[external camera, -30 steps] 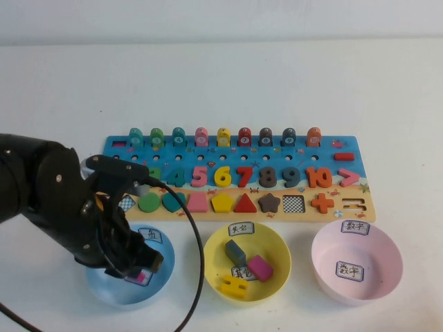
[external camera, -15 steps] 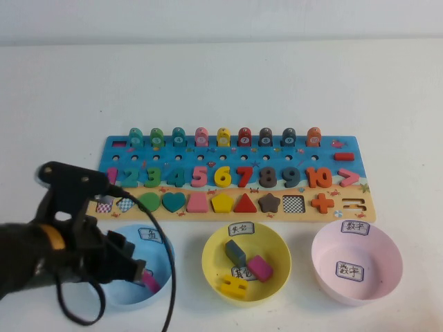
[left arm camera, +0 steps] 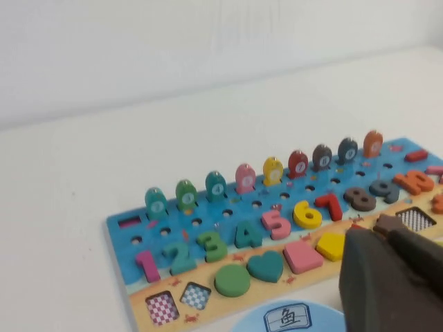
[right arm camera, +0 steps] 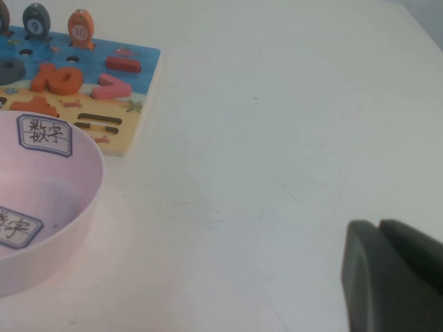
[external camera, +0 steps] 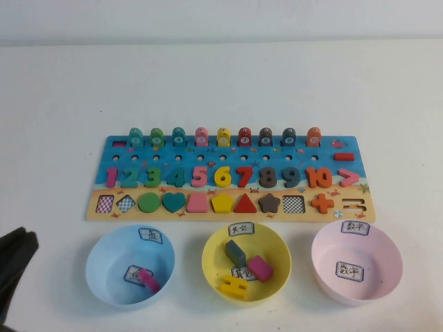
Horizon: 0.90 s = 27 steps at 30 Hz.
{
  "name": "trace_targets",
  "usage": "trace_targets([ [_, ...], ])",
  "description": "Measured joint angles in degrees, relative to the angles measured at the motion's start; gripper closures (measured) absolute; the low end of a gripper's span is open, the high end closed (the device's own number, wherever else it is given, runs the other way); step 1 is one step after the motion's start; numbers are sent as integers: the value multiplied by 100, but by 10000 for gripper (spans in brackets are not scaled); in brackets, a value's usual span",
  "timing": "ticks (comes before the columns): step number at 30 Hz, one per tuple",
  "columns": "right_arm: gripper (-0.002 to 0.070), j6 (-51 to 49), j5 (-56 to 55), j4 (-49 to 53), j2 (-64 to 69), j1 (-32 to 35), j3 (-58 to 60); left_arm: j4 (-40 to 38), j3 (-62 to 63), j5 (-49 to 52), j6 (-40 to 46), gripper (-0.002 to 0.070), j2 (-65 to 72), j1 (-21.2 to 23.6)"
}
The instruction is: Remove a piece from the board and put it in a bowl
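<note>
The magenta-pink piece (external camera: 148, 281) lies inside the light blue bowl (external camera: 111, 256), beside the label on its bottom. The board (external camera: 329, 149) stretches behind the three bowls with its numbers, shapes and a row of arch blocks. My left arm (external camera: 15, 266) shows as a black shape at the table's near left corner, apart from the bowl. In the left wrist view my left gripper (left arm camera: 377, 232) is shut and empty, above the blue bowl's rim (left arm camera: 287, 321) and facing the board (left arm camera: 121, 238). My right gripper (right arm camera: 374, 232) is shut over bare table, right of the board's end (right arm camera: 142, 83).
The yellow bowl (external camera: 273, 245) in the middle holds a grey block, a magenta slanted block and a yellow piece. The pink bowl (external camera: 381, 259) at the right, also seen as the pink bowl (right arm camera: 76, 187) in the right wrist view, holds only its labels. White table surrounds everything.
My left arm has pulled back from over the blue bowl to the near left corner. The piece stays in the bowl. The left gripper shut.
</note>
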<state>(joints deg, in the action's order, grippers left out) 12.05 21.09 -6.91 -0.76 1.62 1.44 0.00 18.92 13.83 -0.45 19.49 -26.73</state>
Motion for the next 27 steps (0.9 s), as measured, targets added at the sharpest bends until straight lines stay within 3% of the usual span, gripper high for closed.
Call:
trace_targets([
  [12, 694, 0, 0, 0, 0, 0, 0, 493, -133, 1125, -104, 672, -1552, 0],
  [18, 694, 0, 0, 0, 0, 0, 0, 1344, -389, 1412, -629, 672, -2000, -3],
  [23, 694, 0, 10, -61, 0, 0, 9, 2244, -918, 1448, -1690, 672, -2024, 41],
  [27, 694, 0, 10, -125, 0, 0, 9, 2256, -1464, 1303, -1921, 673, -2024, 304],
])
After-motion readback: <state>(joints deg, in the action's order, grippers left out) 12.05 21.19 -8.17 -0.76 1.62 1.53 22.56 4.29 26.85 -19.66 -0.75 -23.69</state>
